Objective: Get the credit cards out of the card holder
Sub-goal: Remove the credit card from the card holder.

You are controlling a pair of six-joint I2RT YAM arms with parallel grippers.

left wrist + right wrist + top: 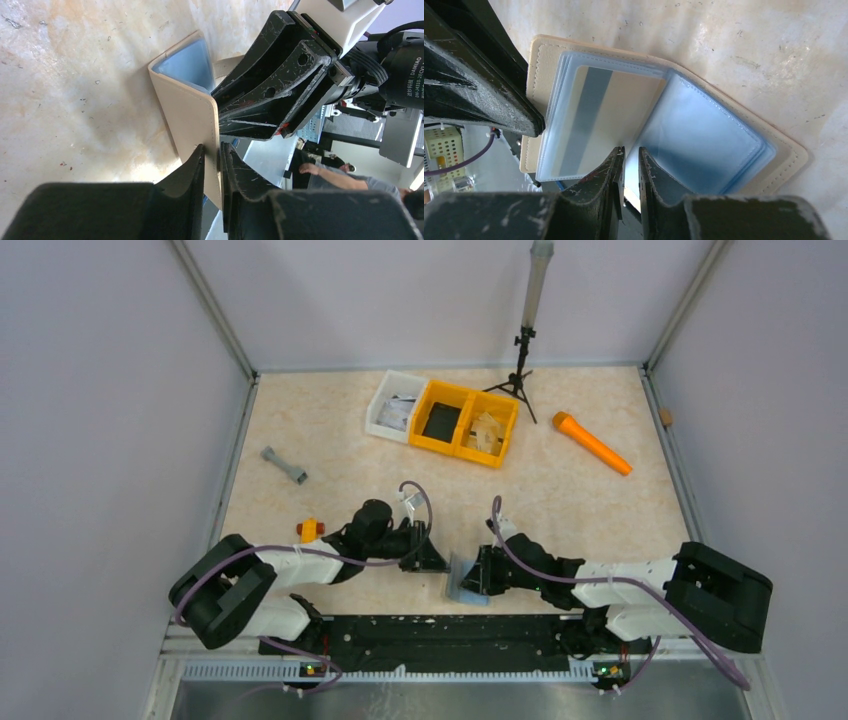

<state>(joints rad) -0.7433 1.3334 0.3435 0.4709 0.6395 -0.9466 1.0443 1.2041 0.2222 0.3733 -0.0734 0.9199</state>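
The card holder (465, 578) stands open at the middle of the tabletop's (560, 490) near edge. My left gripper (212, 160) is nipped nearly closed on its tan cover, and my right gripper (631, 161) is slightly open at the clear sleeves (704, 140) near the fold. I think a pull here could tear plastic or drag the holder loose, leaving the striped card (591, 117) inside.

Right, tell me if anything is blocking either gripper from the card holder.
Nothing visible is in the way. The left gripper is pinching the tan edge of the open card holder, and the right gripper is slightly open at its inside from the opposite side. Both are in contact with it.
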